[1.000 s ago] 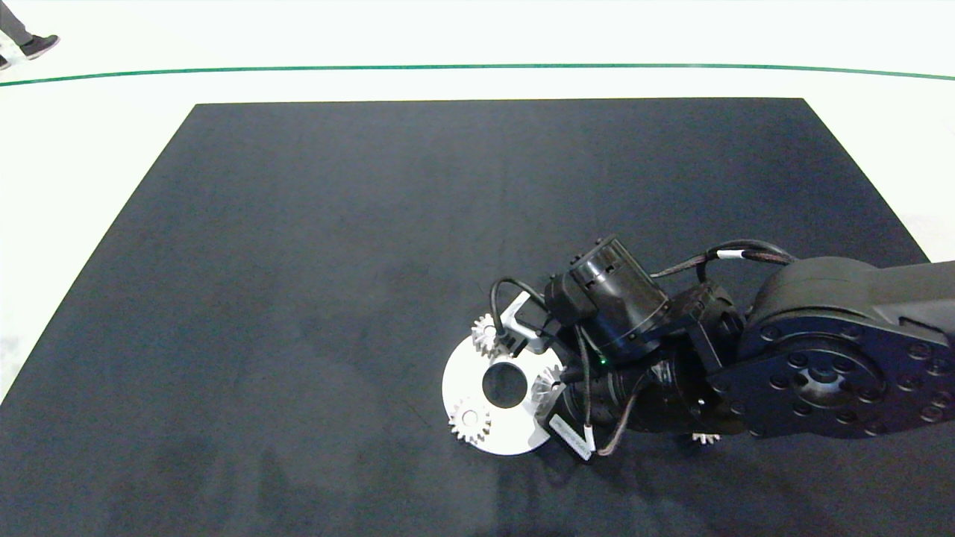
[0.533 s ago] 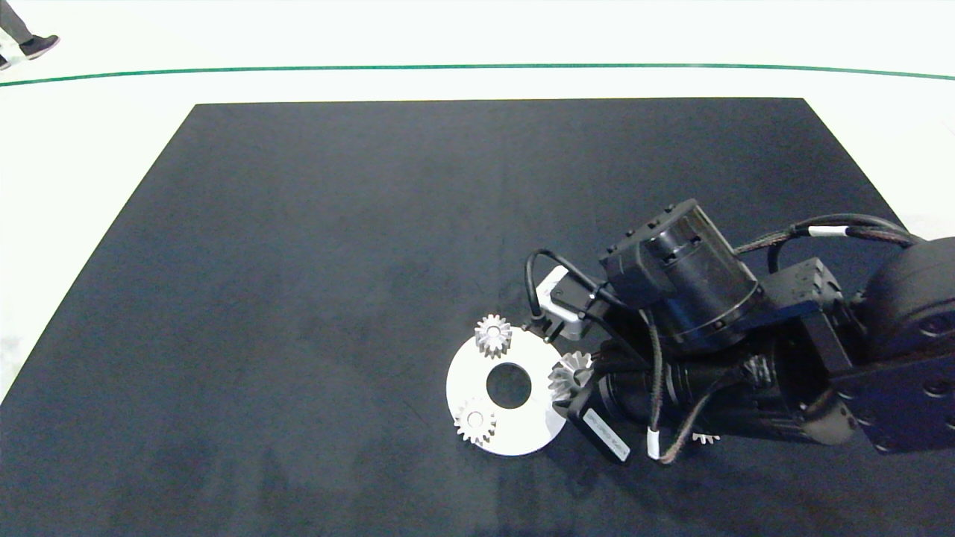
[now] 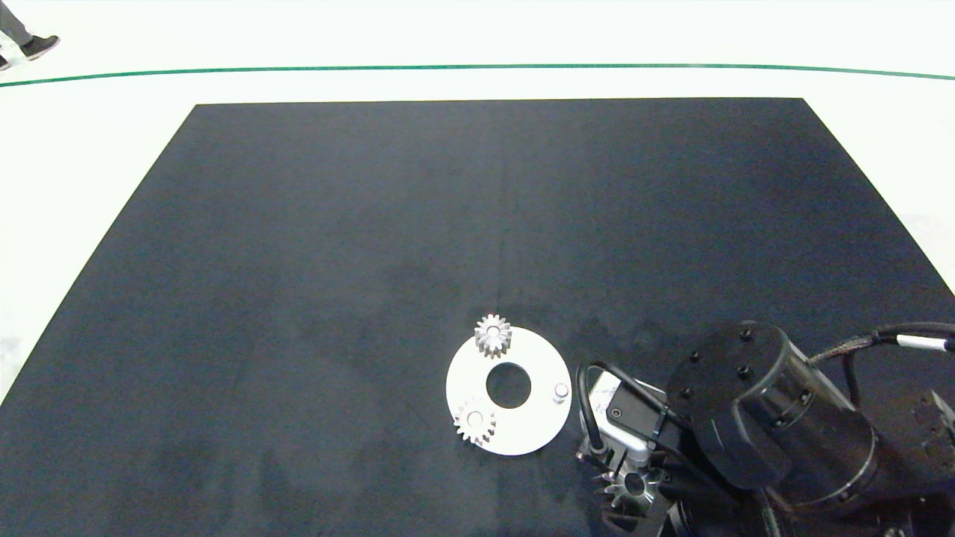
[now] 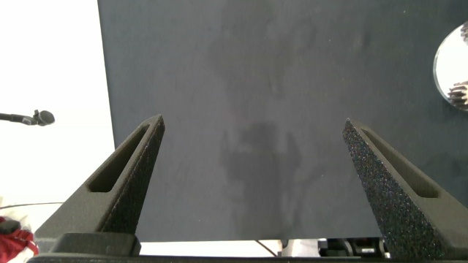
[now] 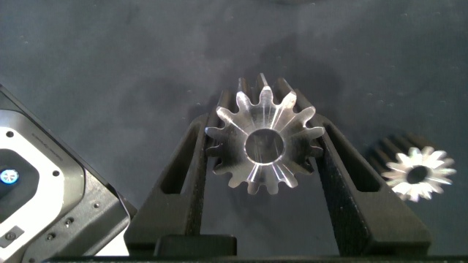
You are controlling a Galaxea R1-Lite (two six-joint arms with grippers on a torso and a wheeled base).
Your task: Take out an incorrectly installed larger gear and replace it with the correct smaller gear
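**Larger gear held clear of white disc, one peg bare**

Landmark: white disc (image 3: pixel 522 425), flat on black mat (image 3: pixel 373 246), round hole at centre.

- Pale gear (image 3: pixel 492 335): seated on the disc's far rim.
- Second pale gear (image 3: pixel 474 423): seated on the disc's near-left rim.
- Peg (image 3: pixel 560 391): short, silver, upright on the disc's right rim; nothing mounted on it.
- Right gripper (image 5: pixel 262 150): off the disc, to its right and nearer the camera, above the mat. Fingers (image 5: pixel 191 175) clamped on opposite flanks of the larger gear (image 5: pixel 263 142), face and centre hole turned toward the wrist camera. Same gear seen from the head view just beside the disc's near-right side, partly hidden under the arm, long teeth fanned out.
- Smaller gear (image 5: pixel 415 172): lying on the mat, just beside the held gear, not touching it, further from the disc; short teeth, dark flank below the bright face. Hidden under the arm in the head view.
- Left gripper (image 4: pixel 256 183): not seen from above; wrist view shows it over bare mat near the mat's edge, well apart from the disc, whose rim (image 4: pixel 451 66) shows at the frame's border. Fingers spread wide, nothing between them.
- Shoe (image 3: pixel 39 46): a person's, on the pale floor beyond the mat, far from the disc.
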